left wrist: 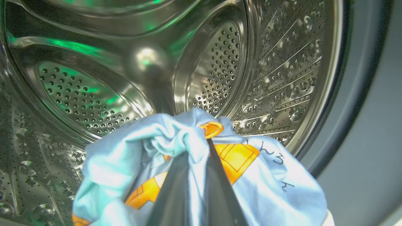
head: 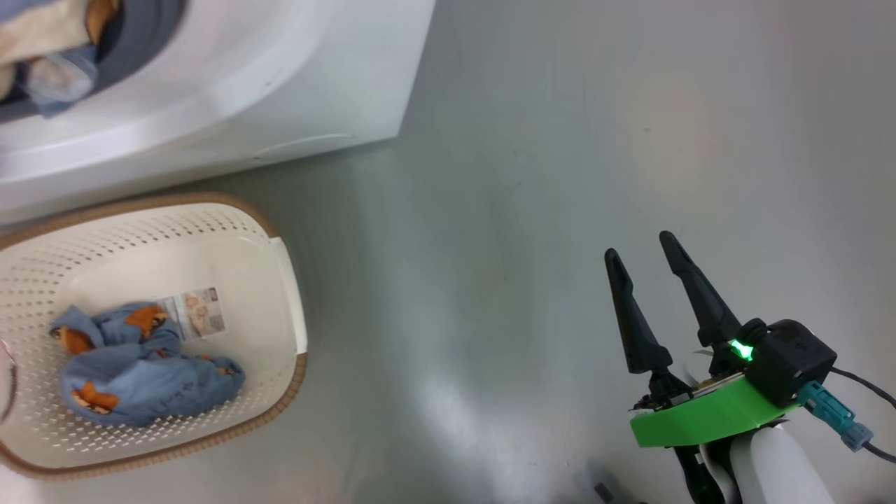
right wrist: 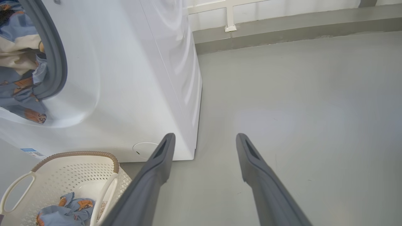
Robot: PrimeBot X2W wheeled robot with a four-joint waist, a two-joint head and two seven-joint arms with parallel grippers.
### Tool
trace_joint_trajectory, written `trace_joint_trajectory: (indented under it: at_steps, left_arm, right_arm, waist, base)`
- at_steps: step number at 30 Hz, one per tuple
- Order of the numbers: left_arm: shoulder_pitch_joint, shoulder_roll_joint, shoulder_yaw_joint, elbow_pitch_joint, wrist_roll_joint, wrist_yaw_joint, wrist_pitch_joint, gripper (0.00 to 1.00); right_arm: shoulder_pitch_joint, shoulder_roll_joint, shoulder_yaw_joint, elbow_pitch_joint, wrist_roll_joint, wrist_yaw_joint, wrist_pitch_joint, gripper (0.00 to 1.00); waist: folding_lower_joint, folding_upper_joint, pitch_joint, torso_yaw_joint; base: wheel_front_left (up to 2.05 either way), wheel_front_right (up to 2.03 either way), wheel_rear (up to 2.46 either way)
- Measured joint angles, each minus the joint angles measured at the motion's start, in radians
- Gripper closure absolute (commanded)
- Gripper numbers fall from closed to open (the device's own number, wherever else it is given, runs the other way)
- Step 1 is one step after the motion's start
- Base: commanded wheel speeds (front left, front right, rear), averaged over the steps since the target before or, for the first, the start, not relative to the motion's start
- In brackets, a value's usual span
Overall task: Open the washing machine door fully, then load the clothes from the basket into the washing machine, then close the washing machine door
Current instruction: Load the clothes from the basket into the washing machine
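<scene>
My left gripper (left wrist: 201, 147) is clenched on a light-blue garment (left wrist: 119, 150), its folds bunched over my fingers. I hold it inside the mouth of the drum (left wrist: 226, 62) so that letting go should drop it on the steel, past the grey gasket (left wrist: 355, 94). My right gripper (head: 638, 246) hangs spread and empty above the floor (head: 525, 175), clear of the work. More clothes (head: 140, 371) lie toward the left end of the basket (head: 287, 294), which stands just beside the washing machine (head: 294, 77), so I judge loading unfinished.

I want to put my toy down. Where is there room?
Bare floor lies between the washing machine, the basket and the right hand. The basket's right half is bare too. The machine's mouth is crowded with clothes.
</scene>
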Motion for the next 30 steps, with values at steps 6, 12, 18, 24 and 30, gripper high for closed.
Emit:
trace_joint_trajectory:
  at_steps: [6, 12, 18, 24, 30]
  left_arm:
    - [-0.148, 0.024, -0.055, 0.106, -0.037, 0.0, 0.044, 1.0]
    - [-0.246, 0.031, -0.106, 0.186, -0.07, 0.0, 0.099, 1.0]
    - [-0.305, 0.033, -0.139, 0.26, -0.118, 0.0, 0.175, 1.0]
    - [-0.36, 0.053, -0.179, 0.279, -0.143, 0.0, 0.202, 1.0]
    - [-0.411, 0.103, -0.22, 0.241, -0.119, 0.0, 0.058, 1.0]
  right_arm:
    - [0.0, 0.0, 0.023, -0.004, 0.009, 0.0, 0.0, 0.0]
    - [-0.013, 0.0, 0.047, -0.003, 0.016, 0.0, 0.0, 0.0]
    - [-0.024, 0.0, 0.065, -0.003, 0.019, 0.0, 0.0, 0.0]
    - [-0.023, 0.001, 0.086, -0.004, 0.023, 0.0, 0.0, 0.0]
    - [-0.023, 0.001, 0.101, -0.01, 0.024, 0.0, 0.0, 0.0]
  waist:
    - [0.0, 0.0, 0.045, -0.025]
    - [0.0, 0.0, 0.079, -0.041]
    - [0.0, 0.0, 0.099, -0.056]
    - [0.0, 0.0, 0.126, -0.065]
    - [0.0, 0.0, 0.154, -0.079]
  base:
    - [0.0, 0.0, 0.0]
    - [0.0, 0.0, 0.0]
    - [0.0, 0.0, 0.0]
    - [0.0, 0.0, 0.0]
    - [0.0, 0.0, 0.0]
